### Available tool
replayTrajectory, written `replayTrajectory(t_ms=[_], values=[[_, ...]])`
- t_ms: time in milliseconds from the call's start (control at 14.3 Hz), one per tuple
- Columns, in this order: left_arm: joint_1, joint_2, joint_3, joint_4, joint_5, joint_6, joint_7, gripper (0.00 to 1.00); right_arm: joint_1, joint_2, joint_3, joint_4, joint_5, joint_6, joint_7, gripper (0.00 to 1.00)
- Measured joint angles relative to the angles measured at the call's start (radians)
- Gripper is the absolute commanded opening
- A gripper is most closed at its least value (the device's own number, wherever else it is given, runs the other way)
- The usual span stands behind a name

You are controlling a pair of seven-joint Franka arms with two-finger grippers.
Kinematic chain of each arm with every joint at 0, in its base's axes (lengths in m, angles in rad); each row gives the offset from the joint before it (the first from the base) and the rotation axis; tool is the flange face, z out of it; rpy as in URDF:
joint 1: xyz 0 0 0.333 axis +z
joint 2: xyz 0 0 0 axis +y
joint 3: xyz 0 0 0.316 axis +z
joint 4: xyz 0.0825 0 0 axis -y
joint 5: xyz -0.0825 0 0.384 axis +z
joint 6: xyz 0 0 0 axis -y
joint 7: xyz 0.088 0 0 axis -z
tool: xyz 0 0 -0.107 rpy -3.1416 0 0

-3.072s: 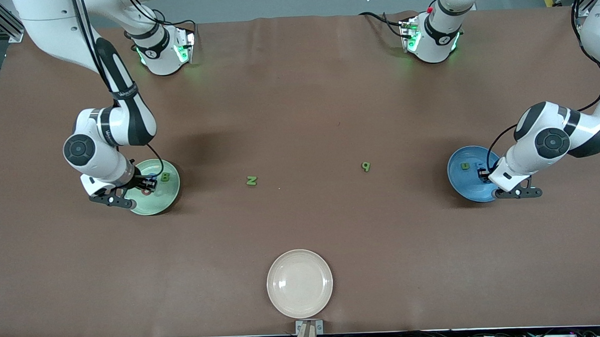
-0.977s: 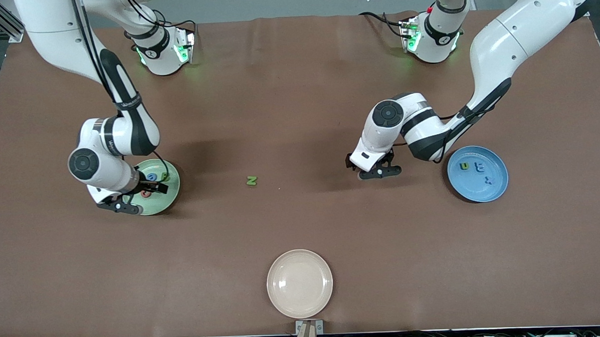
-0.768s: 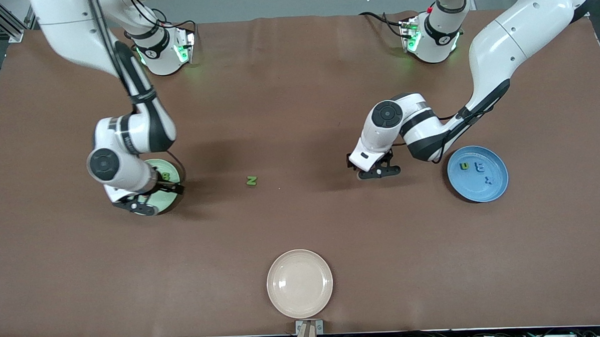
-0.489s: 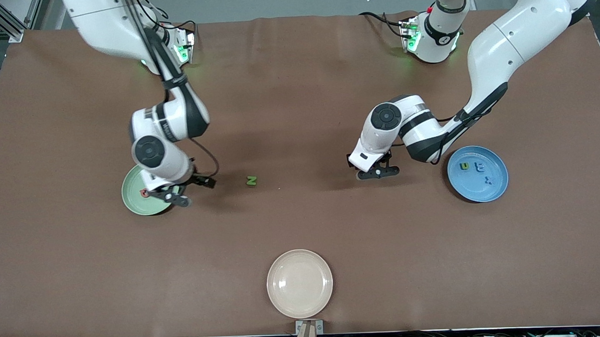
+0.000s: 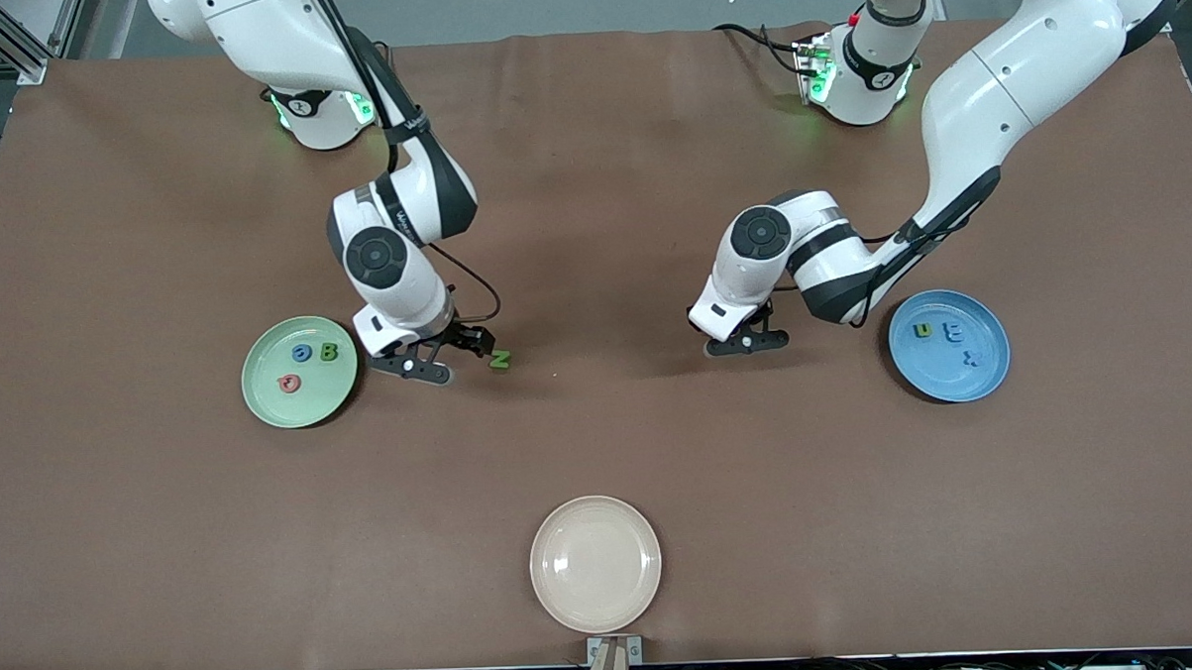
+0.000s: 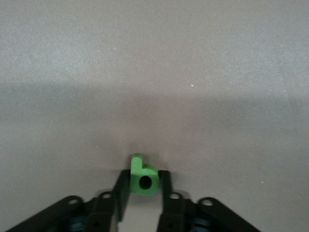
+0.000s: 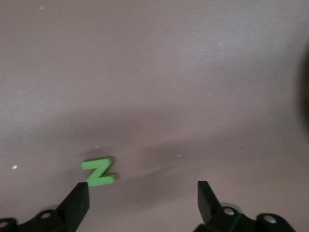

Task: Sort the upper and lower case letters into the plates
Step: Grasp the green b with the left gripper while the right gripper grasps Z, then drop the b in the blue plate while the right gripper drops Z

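A: Step? Gripping. Left gripper [image 5: 745, 342] clamped on green q [image 6: 143, 176], between N [image 5: 500, 359] and blue plate [image 5: 989, 366].

B: Next: carrying there. Right gripper [image 5: 472, 341] spread wide beside N; needs centring, closing, then green plate [image 5: 281, 405].

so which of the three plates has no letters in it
The cream plate, nearest the front camera. The green plate holds three letters and the blue plate holds three; the cream one holds none.
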Motion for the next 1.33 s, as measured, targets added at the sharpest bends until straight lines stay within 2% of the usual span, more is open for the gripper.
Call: replayTrajectory(t_ms=[140,559,838,977,1047,1257,1326], values=[[0.001,0.000,0.001,0.002,0.000,0.000,0.001,0.08,0.027,0.031,0.000,0.000,0.000,0.048,0.013,0.78],[0.038,-0.009,-0.007,0.029,-0.011,-0.036,0.005,0.08,0.069,0.109,0.000,0.027,0.000,0.098,0.019,0.78],[0.253,-0.021,-0.173,0.036,-0.024,-0.179,0.102,0.08,0.075,0.132,0.000,0.056,0.000,0.098,0.019,0.71],[0.372,-0.030,-0.222,0.032,-0.025,-0.223,0.179,0.08,0.081,0.140,0.000,0.061,0.000,0.098,0.019,0.67],[0.427,-0.030,-0.232,0.029,-0.026,-0.238,0.232,0.08,0.084,0.144,0.000,0.064,0.000,0.098,0.019,0.59],[0.569,-0.030,-0.235,0.005,-0.027,-0.247,0.388,0.08,0.086,0.153,0.000,0.076,0.012,0.099,0.020,0.04],[0.610,-0.030,-0.235,-0.003,-0.027,-0.247,0.433,0.08,0.086,0.153,0.000,0.081,0.019,0.099,0.020,0.00]])
